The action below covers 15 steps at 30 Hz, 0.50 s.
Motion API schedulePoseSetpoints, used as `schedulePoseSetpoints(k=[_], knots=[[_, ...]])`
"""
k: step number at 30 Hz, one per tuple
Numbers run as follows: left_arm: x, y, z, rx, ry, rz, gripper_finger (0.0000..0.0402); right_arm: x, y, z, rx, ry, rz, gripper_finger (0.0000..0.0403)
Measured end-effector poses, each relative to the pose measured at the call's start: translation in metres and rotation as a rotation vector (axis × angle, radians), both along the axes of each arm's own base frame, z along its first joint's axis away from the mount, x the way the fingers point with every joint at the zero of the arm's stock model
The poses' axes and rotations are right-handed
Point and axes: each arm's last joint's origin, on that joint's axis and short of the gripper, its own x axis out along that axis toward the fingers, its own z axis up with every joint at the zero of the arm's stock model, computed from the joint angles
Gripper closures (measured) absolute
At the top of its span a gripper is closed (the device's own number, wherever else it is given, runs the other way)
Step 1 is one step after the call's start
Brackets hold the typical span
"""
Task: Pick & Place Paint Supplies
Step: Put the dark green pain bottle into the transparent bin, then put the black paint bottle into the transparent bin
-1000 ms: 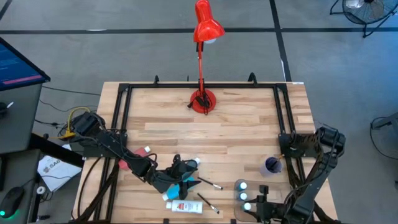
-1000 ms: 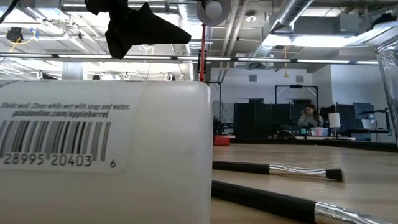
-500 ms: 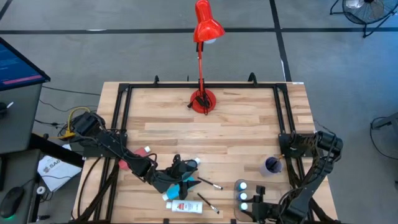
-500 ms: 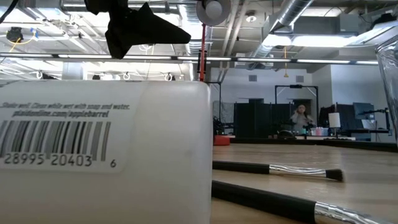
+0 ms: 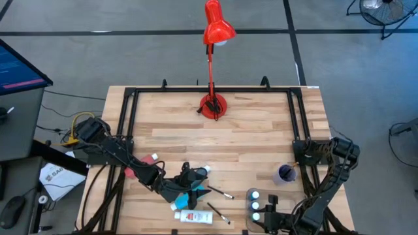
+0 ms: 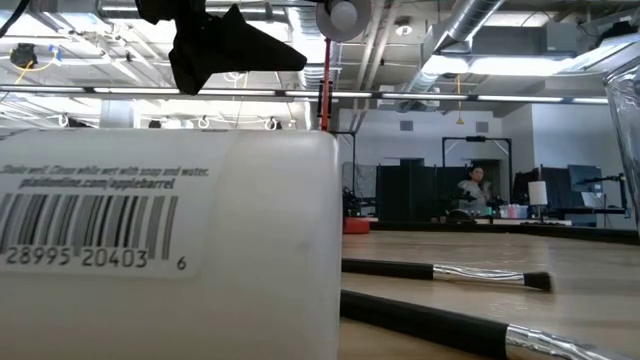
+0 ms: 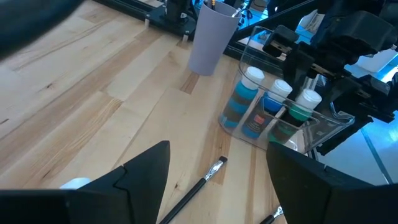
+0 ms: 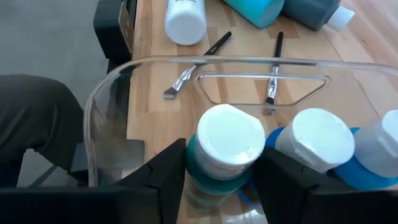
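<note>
Fingers of the right gripper (image 8: pixel 219 171), apart around the teal white-capped paint bottle (image 8: pixel 225 152) in the clear plastic tray (image 8: pixel 106 106), should lift straight clear; left gripper (image 7: pixel 214 177) fingers hang apart.

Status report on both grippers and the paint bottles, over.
Right gripper straddling teal white-capped bottle in clear plastic tray. Left gripper open, empty, above brushes. Nothing blocking.

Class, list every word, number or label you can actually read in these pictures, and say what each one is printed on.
"28995 20403 6": under the barcode on the white paint tube, low view.
"with soap and water": small print above that barcode; the words before it are too blurred to read.
A web address ending "/applebarrel": the line below it; its start is unclear.
White tube, high view: its red label is too small to read.
</note>
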Motion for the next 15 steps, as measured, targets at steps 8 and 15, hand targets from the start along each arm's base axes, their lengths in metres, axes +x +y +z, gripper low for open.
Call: schedulePoseSetpoints(k=[8,15], knots=[[-0.0001,-0.0001,0.0000,0.000,0.000,0.000,0.0156,0.0003,-0.0002,0.0003,0.001,0.000,-0.001,0.0205],[-0.0001,0.0000,-0.0001,0.000,0.001,0.000,0.0156,0.0001,-0.0001,0.0003,-0.001,0.000,0.001,0.0214]])
